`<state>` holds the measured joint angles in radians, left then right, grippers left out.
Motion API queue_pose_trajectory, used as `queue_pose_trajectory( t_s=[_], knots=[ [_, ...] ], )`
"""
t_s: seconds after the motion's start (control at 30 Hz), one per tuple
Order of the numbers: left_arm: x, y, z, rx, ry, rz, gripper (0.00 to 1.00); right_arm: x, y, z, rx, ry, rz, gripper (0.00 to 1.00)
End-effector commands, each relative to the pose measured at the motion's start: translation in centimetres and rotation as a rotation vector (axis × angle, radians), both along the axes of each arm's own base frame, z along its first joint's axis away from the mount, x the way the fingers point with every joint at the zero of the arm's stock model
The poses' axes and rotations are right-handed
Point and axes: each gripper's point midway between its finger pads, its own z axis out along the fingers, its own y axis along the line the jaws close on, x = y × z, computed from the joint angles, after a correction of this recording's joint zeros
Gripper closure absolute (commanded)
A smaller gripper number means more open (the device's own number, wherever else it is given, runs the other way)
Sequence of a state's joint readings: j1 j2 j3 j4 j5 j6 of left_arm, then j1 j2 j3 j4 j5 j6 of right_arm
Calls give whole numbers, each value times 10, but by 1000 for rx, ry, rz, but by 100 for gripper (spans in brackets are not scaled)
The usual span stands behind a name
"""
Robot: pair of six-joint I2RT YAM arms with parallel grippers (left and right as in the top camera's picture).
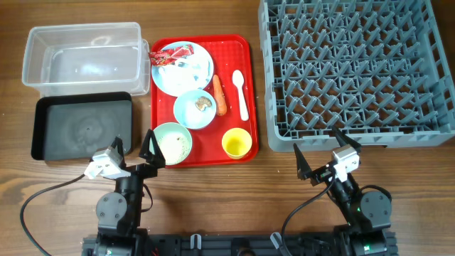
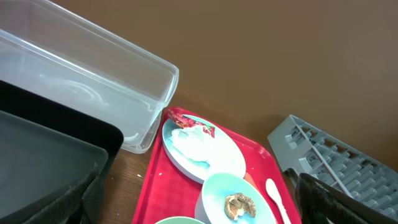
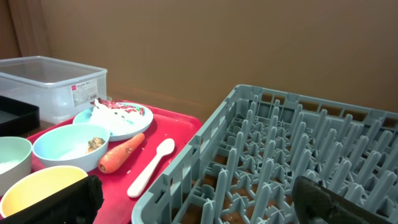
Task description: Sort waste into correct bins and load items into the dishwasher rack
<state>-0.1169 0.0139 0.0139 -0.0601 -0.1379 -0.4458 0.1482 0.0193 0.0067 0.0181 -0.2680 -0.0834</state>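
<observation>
The left gripper (image 1: 134,151) and right gripper (image 1: 321,151) both gaped wide, empty. The wrapper (image 1: 175,54) lay across the plate (image 1: 201,71) at the tray's (image 1: 238,50) far left corner, ahead of the nearer left gripper, beside the tub (image 1: 85,57).

Passable table (image 1: 227,185) below crowded red tray (image 1: 231,53); dishwasher rack (image 1: 355,71) walls right.

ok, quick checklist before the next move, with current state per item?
1. Left gripper and right gripper open, holding nothing: ok.
2. Clear plastic rectangular tub empty: ok.
3. Shallow black rectangular tray empty: ok.
4. Large grey plastic dishwasher rack unloaded: ok.
5. Red-and-white wrapper uncovered on light blue round plate: ok.
6. Which bin takes which waste: cannot tell, no readable marking.
</observation>
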Motion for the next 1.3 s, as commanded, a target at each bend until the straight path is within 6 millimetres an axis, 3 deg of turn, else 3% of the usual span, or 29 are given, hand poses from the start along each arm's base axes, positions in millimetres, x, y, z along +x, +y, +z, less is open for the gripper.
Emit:
queue_pose_trajectory(
  t_s=[0.0,1.27],
  knots=[
    [0,0,-1,20,-2,2,0,-1,0,2,12,-7,0,0],
    [0,0,-1,20,-2,3,0,-1,1,2,21,-3,6,0]
  ],
)
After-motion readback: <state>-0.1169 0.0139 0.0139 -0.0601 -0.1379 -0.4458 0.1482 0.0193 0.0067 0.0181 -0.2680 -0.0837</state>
